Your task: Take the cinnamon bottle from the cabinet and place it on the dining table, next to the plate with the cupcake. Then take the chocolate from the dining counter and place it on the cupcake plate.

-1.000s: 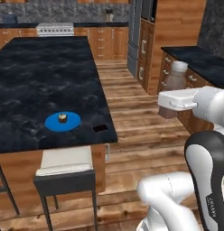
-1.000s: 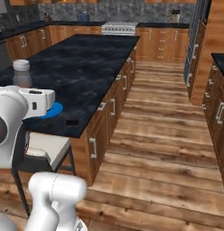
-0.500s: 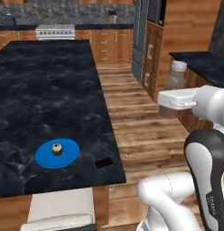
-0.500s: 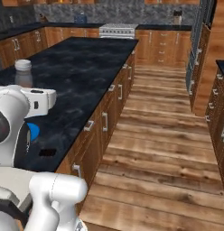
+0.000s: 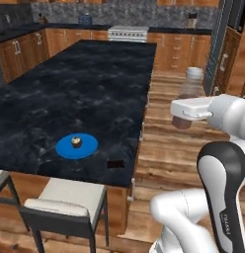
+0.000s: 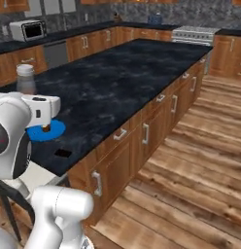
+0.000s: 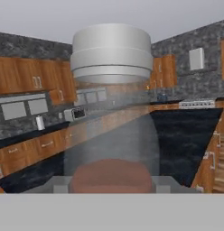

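Here, you have the cinnamon bottle point(image 5: 189, 96) carried upright in the gripper point(image 5: 183, 114), out over the wooden floor point(image 5: 166, 143) beside the dining table point(image 5: 70, 99).

The fingers pinch the bottle's lower part, and its grey-white cap point(image 7: 111, 53) stands above the hand; in the hand view the bottle rises close in front of you. On the near end of the black marble top you see the blue plate point(image 5: 77, 146) with the small cupcake point(image 5: 75, 143) sitting on it. The flat dark chocolate point(image 5: 115, 163) lies near the plate, apart from it, close to the table's near edge. A grey-seated stool point(image 5: 62, 202) stands tucked against that end.
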Available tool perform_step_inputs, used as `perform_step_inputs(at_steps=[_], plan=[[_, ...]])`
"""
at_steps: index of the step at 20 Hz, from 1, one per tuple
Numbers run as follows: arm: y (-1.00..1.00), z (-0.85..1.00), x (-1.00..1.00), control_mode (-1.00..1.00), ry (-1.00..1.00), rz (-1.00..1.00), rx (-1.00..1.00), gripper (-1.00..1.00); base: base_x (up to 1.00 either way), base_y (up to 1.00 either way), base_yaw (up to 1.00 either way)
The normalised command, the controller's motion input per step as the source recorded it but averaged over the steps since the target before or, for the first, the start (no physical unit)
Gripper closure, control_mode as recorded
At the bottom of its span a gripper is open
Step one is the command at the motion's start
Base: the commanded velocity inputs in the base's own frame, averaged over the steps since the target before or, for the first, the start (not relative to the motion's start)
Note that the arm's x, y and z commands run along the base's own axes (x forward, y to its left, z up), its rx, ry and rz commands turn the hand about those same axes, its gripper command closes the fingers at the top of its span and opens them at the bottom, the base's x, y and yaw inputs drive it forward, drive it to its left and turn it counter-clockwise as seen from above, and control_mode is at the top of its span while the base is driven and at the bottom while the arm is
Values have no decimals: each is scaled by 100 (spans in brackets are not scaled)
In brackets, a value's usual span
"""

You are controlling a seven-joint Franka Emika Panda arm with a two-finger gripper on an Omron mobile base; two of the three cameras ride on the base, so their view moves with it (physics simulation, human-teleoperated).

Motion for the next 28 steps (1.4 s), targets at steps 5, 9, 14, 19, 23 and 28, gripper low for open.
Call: perform_step_inputs(at_steps=[5, 9, 14, 19, 23, 28], plan=[[0, 0, 0, 100, 0, 0, 0, 100, -15, -69, 64], [0, 0, 0, 100, 0, 0, 0, 100, 1, -68, 61], [0, 0, 0, 100, 0, 0, 0, 100, 9, -71, 59], [0, 0, 0, 100, 0, 0, 0, 100, 15, -85, 54], [0, 0, 0, 100, 0, 0, 0, 100, 8, -91, 49], [0, 0, 0, 100, 0, 0, 0, 100, 19, -87, 49]])
